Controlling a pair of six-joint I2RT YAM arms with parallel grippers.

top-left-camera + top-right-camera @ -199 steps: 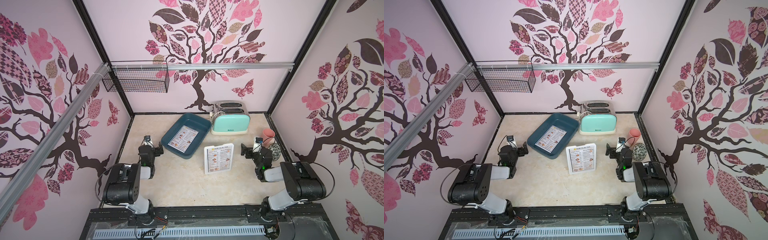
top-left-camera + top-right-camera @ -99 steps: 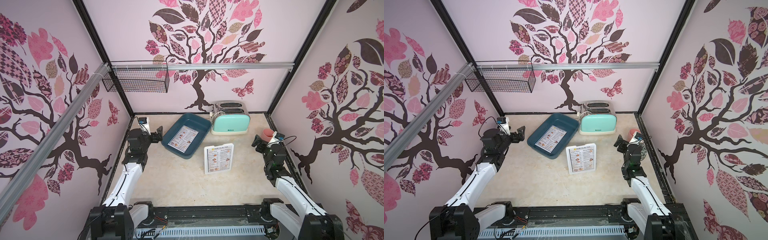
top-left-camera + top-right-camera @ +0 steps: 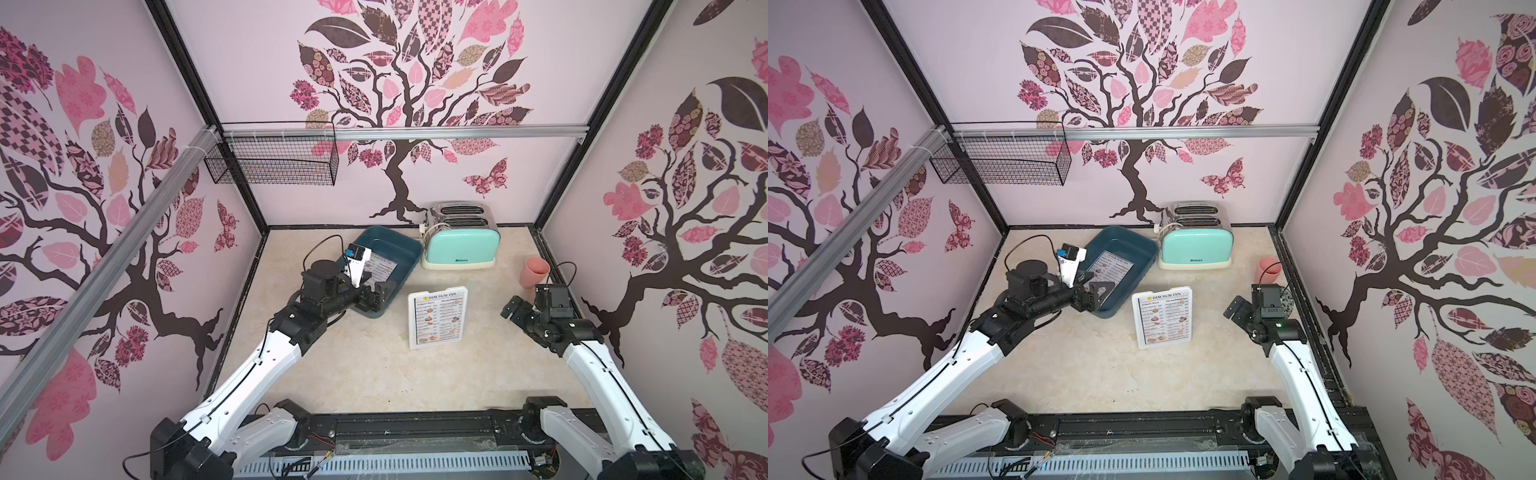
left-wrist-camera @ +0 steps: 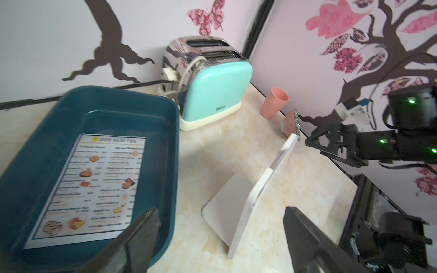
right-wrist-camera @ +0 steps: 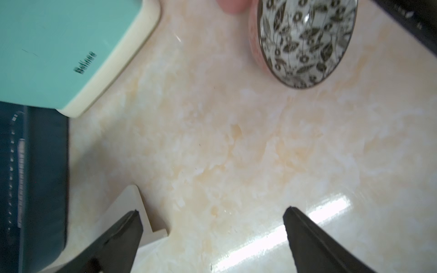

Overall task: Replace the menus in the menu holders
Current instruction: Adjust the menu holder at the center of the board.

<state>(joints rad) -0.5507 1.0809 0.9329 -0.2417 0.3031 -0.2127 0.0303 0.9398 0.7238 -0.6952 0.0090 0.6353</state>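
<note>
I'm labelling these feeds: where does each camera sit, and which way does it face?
Top views: high over the front, looking down toward the back; left gripper, by the tray, and right gripper show.
Left wrist: behind the left gripper, facing across tray and holder toward the toaster; its fingers and the right gripper show.
Right wrist: behind the right gripper, facing down at table and bowl; its fingers show.
Shared: toaster and tray, in all views.

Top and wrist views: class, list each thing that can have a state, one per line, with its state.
Menu holder, upright, menu inside.
Spare menu, flat in the teal tray.
Toaster, upright, slots empty.
Pink cup, upright.
Patterned bowl, tipped on edge.
Left end effector, open, empty.
Right end effector, open, empty.
</note>
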